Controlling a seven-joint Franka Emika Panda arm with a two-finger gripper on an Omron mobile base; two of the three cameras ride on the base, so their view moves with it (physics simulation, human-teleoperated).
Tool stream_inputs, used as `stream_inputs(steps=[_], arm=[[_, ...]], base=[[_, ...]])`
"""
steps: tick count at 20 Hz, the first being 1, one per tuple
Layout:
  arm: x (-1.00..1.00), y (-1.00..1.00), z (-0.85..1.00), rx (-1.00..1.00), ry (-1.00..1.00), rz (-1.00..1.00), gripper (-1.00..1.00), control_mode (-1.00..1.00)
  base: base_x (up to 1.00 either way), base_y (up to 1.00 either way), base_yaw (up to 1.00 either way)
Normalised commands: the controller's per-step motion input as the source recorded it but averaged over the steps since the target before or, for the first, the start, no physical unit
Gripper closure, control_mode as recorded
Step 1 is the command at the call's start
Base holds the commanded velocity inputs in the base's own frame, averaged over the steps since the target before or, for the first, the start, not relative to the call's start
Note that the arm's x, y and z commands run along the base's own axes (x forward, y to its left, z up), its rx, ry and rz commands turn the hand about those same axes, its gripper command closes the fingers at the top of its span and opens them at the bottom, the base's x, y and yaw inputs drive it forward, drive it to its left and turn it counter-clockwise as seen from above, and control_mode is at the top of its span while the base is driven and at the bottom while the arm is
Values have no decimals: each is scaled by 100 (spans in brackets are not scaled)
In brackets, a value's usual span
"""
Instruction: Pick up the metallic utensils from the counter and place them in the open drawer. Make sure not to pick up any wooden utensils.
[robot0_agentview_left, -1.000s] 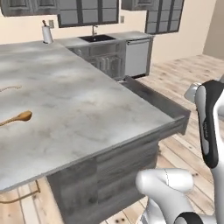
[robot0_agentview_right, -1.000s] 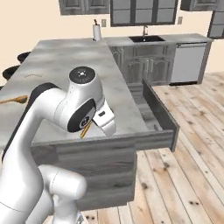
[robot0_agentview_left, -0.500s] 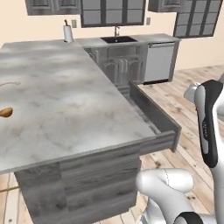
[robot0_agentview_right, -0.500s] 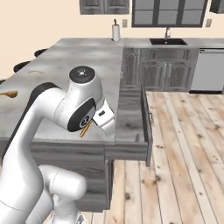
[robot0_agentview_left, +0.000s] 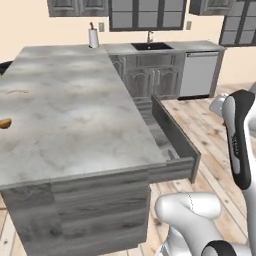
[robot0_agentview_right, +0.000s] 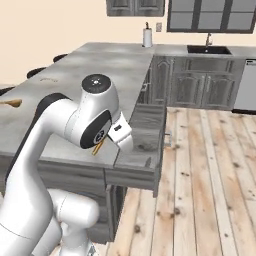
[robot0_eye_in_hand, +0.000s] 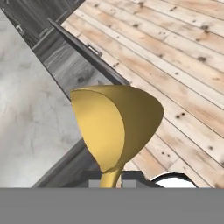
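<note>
Clamping narrow on the thin stem of a golden-yellow spoon (robot0_eye_in_hand: 116, 127), the claw (robot0_eye_in_hand: 111, 180) has both dark fingertips (robot0_eye_in_hand: 93, 176) pressed against the stem, and the bowl stands up right in front of the camera; wood or metal, cannot tell from the colour. Hand view, left to right: the counter (robot0_eye_in_hand: 24, 109), pale grey marbled, lies left of the claw, then comes the open drawer (robot0_eye_in_hand: 72, 70) with its dark front wall and small handle running diagonally just beyond the spoon bowl, then plank floor (robot0_eye_in_hand: 183, 65) to the right of the claw. Right base view, left to right: a tan wooden spoon (robot0_agentview_right: 12, 103) lies on the counter (robot0_agentview_right: 100, 65) well apart to the left of the claw, and a thin curved stick (robot0_agentview_right: 47, 79) lies farther back, also well left. The arm (robot0_agentview_right: 75, 120) bends down at the counter's near corner, and the spoon's orange-tan stem (robot0_agentview_right: 98, 147) pokes out under the white hand. The open drawer (robot0_agentview_right: 146, 131) sits just right of the hand, pulled out over the floor, and a small grey pointed thing can be made out inside it. Left base view, left to right: a wooden spoon bowl (robot0_agentview_left: 4, 123) sits at the left edge of the counter (robot0_agentview_left: 75, 115), the curved stick (robot0_agentview_left: 17, 91) lies behind it, and the open drawer (robot0_agentview_left: 175, 137) sticks out from the counter's right side.
</note>
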Motion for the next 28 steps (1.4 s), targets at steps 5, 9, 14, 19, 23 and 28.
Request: stream_inputs(steps=[5, 9, 14, 19, 23, 28], arm=[[0, 0, 0, 0, 0, 0, 100, 100], [0, 0, 0, 0, 0, 0, 100, 100], [0, 0, 0, 0, 0, 0, 100, 100], [0, 0, 0, 0, 0, 0, 100, 100], [0, 0, 0, 0, 0, 0, 100, 100], [0, 0, 0, 0, 0, 0, 100, 100]], base=[[35, -29, 28], [73, -58, 24], [49, -58, 23], [23, -40, 17], [7, -25, 6], [35, -18, 2]])
